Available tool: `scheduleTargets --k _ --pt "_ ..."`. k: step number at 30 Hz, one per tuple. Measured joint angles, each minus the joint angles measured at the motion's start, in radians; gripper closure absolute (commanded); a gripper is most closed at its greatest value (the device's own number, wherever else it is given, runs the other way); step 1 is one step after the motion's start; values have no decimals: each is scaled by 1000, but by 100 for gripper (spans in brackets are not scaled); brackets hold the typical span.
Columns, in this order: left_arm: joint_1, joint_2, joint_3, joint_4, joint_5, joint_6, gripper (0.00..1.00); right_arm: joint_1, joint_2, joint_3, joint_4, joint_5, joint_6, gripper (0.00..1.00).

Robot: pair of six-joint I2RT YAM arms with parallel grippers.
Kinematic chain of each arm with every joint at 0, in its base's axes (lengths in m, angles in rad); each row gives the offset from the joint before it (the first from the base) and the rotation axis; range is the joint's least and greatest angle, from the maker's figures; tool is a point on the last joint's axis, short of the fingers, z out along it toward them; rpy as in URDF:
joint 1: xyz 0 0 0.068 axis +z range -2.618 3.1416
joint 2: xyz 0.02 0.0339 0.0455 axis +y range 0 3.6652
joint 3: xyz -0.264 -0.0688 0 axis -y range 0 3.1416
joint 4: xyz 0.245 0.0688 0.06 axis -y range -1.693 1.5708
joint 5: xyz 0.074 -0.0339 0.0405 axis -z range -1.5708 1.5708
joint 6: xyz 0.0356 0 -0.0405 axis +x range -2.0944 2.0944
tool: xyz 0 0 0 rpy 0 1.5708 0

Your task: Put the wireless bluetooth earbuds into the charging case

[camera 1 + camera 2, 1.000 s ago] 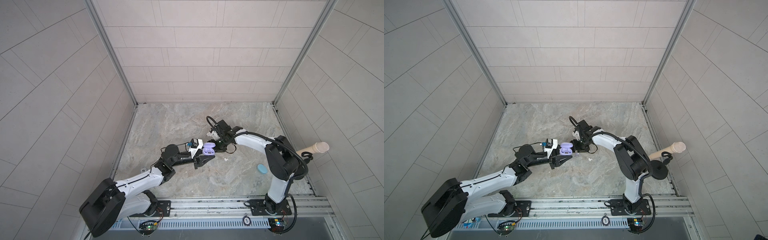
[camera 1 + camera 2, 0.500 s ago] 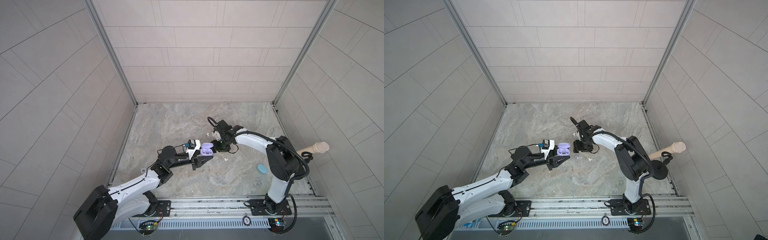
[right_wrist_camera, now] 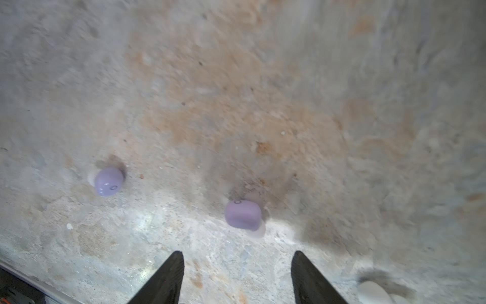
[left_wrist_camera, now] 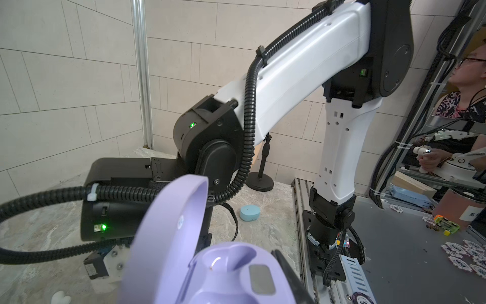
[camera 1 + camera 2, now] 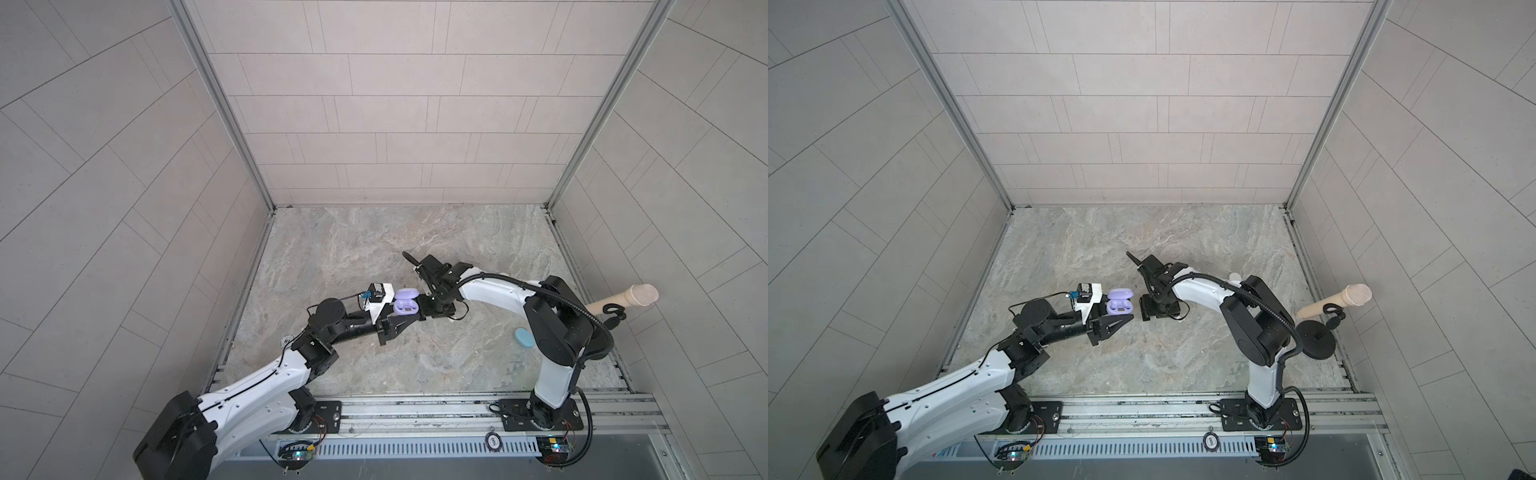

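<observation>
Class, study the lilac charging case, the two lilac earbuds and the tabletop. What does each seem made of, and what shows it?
The lilac charging case: likely moulded plastic, satin; even colour, soft sheen, rounded edges.
The lilac earbuds: probably smooth plastic, slightly glossy; small bright highlights.
The tabletop: stone or stone-look laminate, matt; grey-tan veining, real or printed cannot be told.

Both top views overlook the tabletop (image 5: 415,365); wrist cameras sit close.

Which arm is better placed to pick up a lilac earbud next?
Right. The right gripper is open and points down at the table, with the lilac earbuds lying loose just ahead of its tips. The left gripper is shut on the open lilac case, so it is occupied.
</observation>
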Motion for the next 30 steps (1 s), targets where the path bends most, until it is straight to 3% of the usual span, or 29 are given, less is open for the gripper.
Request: scheduleTargets --k 14,30 --pt "0 -151 -46 -109 -71 -11 92 33 113 137 -108 220 -97 35" --pt "0 -158 -48 -137 -79 -10 92 73 174 175 -179 366 -139 36"
